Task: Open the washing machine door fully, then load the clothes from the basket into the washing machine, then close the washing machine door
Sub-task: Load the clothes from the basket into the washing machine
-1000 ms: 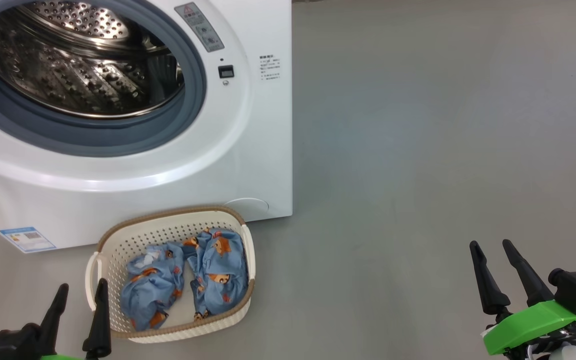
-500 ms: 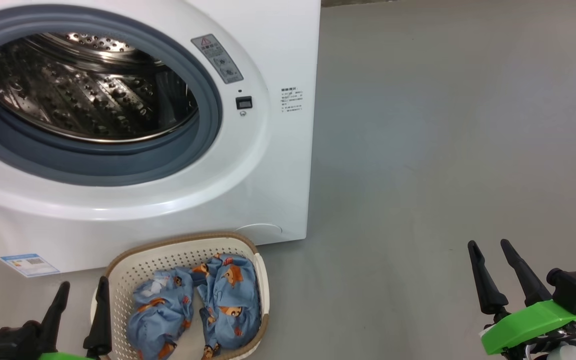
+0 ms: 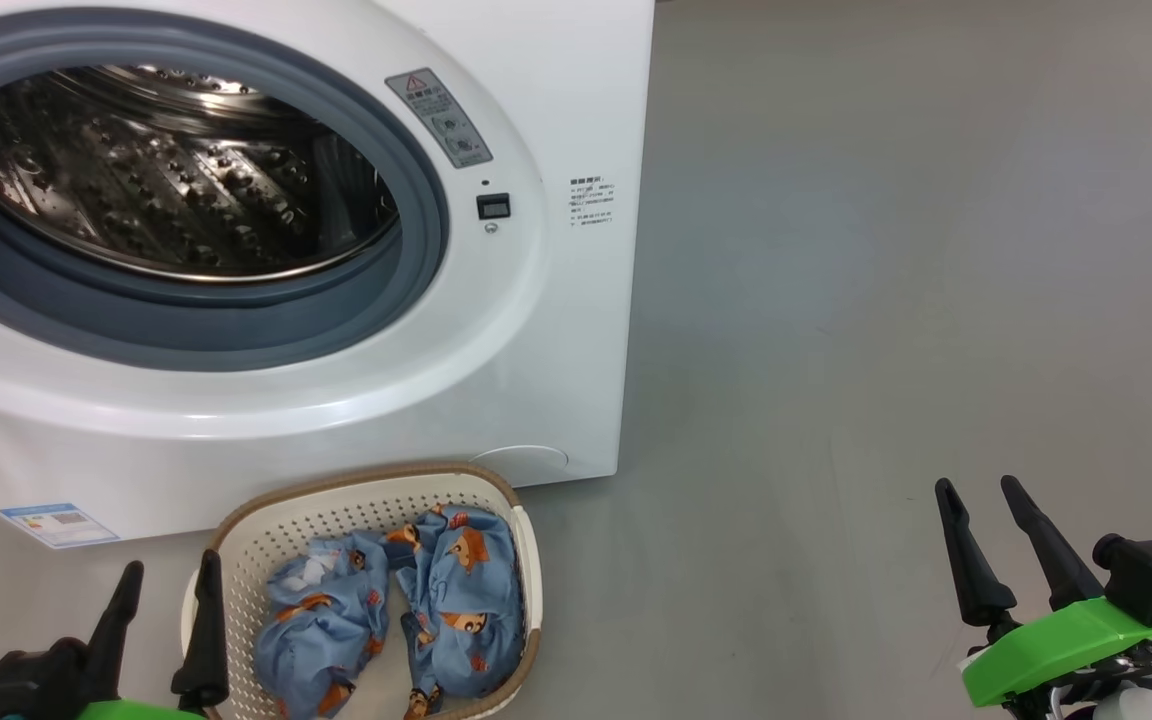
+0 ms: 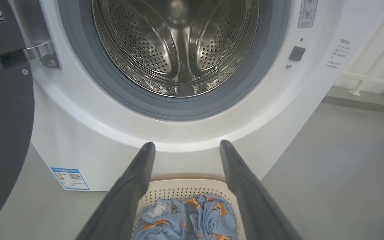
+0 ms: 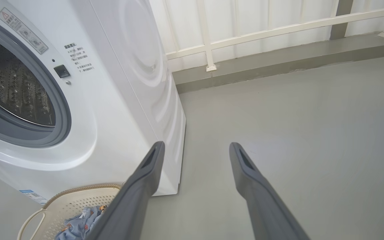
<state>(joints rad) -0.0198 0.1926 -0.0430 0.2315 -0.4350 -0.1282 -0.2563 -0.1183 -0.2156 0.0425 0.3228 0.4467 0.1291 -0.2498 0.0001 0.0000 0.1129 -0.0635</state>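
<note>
The white washing machine (image 3: 496, 330) stands open, its steel drum (image 3: 166, 180) bare inside; the drum (image 4: 178, 50) is also in the left wrist view. Its door (image 4: 2, 110) is swung wide to the left on its hinge. On the floor before it sits the cream basket (image 3: 256, 540) holding two light blue bear-print clothes (image 3: 391, 610). My left gripper (image 3: 168, 585) hovers open at the basket's left side, and in its wrist view the clothes (image 4: 192, 218) lie below its fingers (image 4: 135, 186). My right gripper (image 3: 981, 490) stands open over bare floor far right of the basket (image 5: 75, 203).
Grey floor (image 3: 886, 250) stretches to the right of the machine. A white railing (image 5: 245, 30) on a low kerb runs behind it. A blue label sticker (image 3: 58, 522) marks the machine's lower left front.
The head camera has moved, shifting the machine and basket lower and rightward in the view. Both grippers stay open.
</note>
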